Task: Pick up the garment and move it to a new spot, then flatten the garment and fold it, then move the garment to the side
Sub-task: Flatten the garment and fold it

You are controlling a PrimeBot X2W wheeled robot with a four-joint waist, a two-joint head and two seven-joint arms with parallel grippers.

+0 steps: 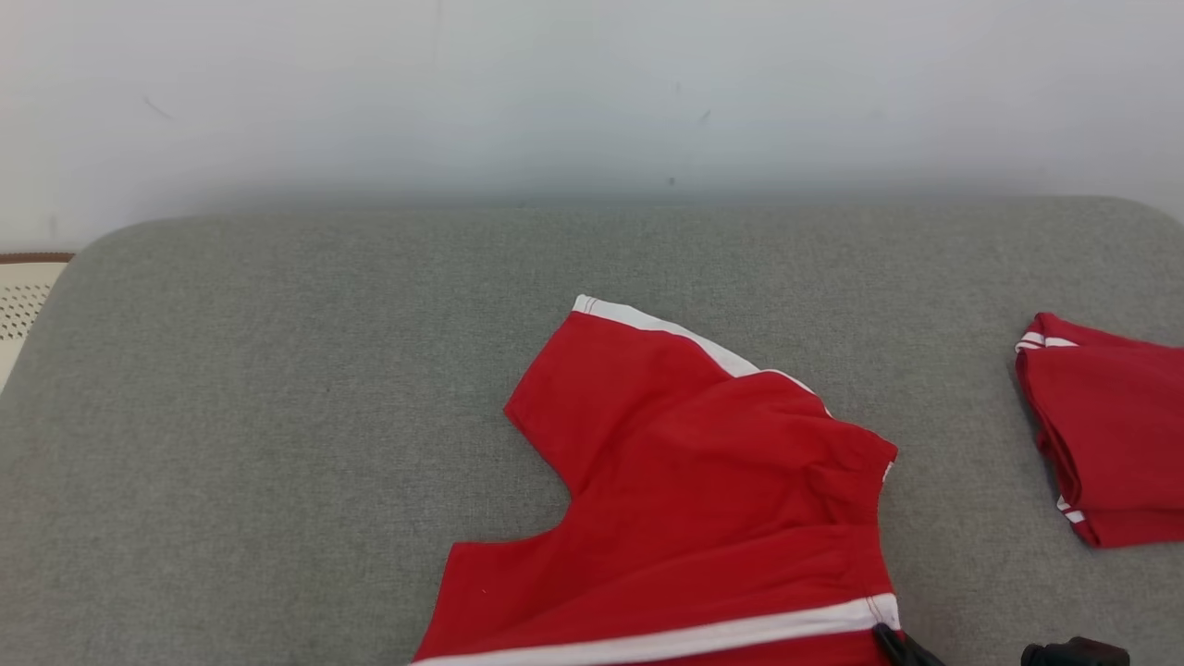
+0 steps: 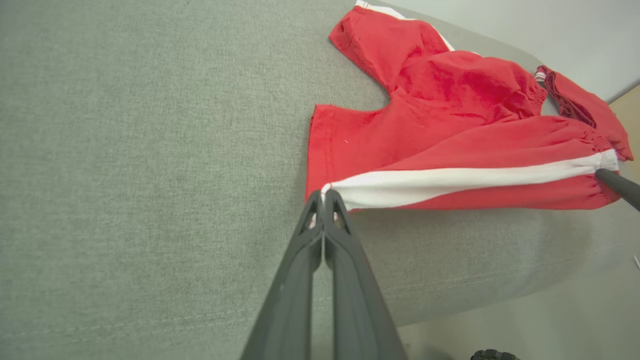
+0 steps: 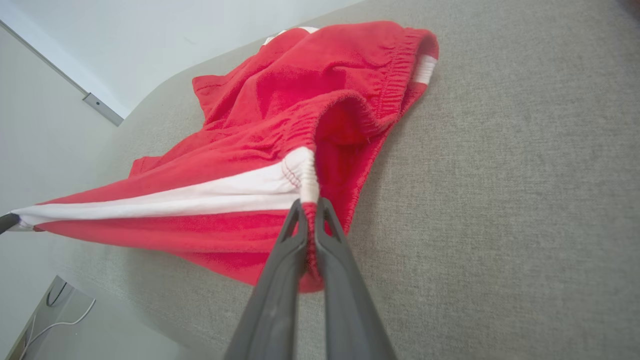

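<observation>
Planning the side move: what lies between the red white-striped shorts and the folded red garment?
Bare grey fabric cushion, seen in the head view; the red white-striped shorts and the folded red garment lie apart.

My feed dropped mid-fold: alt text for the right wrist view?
The right gripper is shut on the waistband of the red shorts, at the white side stripe. The shorts lie rumpled on a grey cushion, and the left gripper pinches the stripe's far end at the left edge.

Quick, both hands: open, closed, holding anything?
Left hand: closed on the hem of the red fabric shorts with white side stripes.
Right hand: closed on the shorts' elastic waistband.
</observation>
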